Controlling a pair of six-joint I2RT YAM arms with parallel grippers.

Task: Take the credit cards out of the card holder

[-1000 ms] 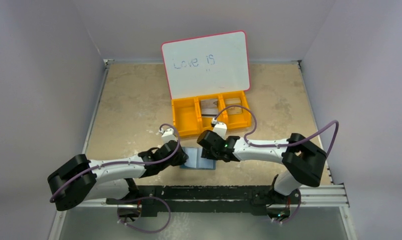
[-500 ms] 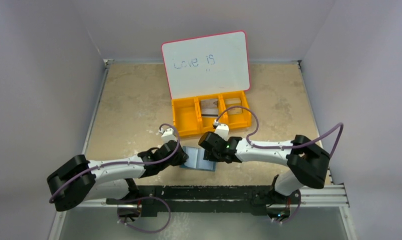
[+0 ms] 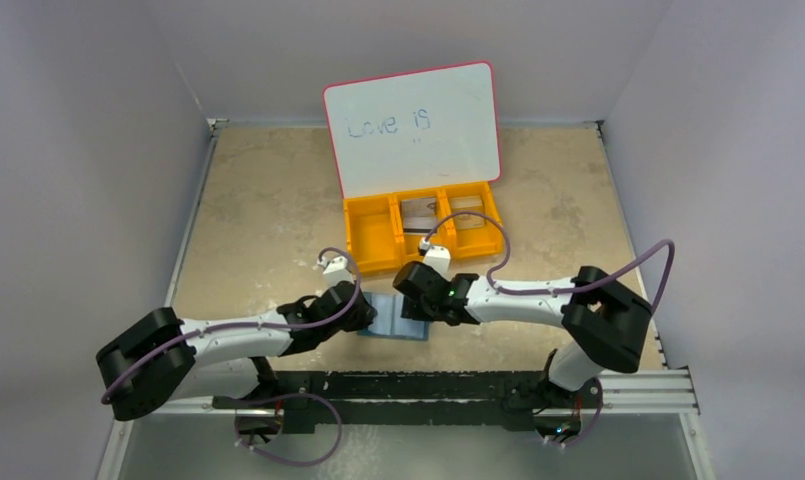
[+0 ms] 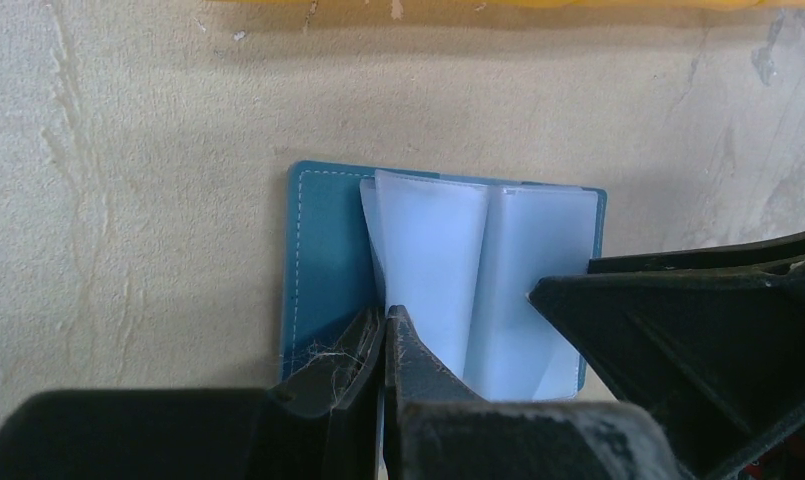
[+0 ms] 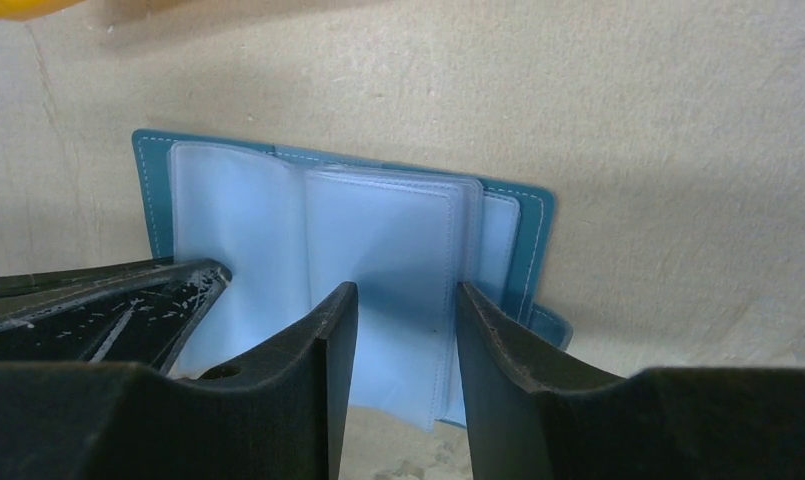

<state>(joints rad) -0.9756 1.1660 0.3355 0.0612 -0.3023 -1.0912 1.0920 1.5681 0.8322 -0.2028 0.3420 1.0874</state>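
The teal card holder [image 3: 395,323] lies open on the table, its pale blue plastic sleeves [image 4: 433,250] fanned upward. My left gripper [image 4: 386,315] is shut at the left side of the card holder [image 4: 323,250], with a sleeve leaf pinched between its tips. My right gripper [image 5: 405,292] is open, and its fingers straddle the right-hand stack of sleeves [image 5: 388,250] of the card holder [image 5: 153,160] from above. No card shows in the sleeves. Flat greyish and tan credit cards [image 3: 419,214] lie in the orange bin.
The orange three-compartment bin [image 3: 370,232] stands just beyond the card holder. A pink-rimmed whiteboard [image 3: 413,125] leans up behind it. Both arms meet near the table's front centre, and grey walls enclose the table.
The right arm swayed slightly to the right and came back. Both grippers stay at the card holder, and the left one has not moved.
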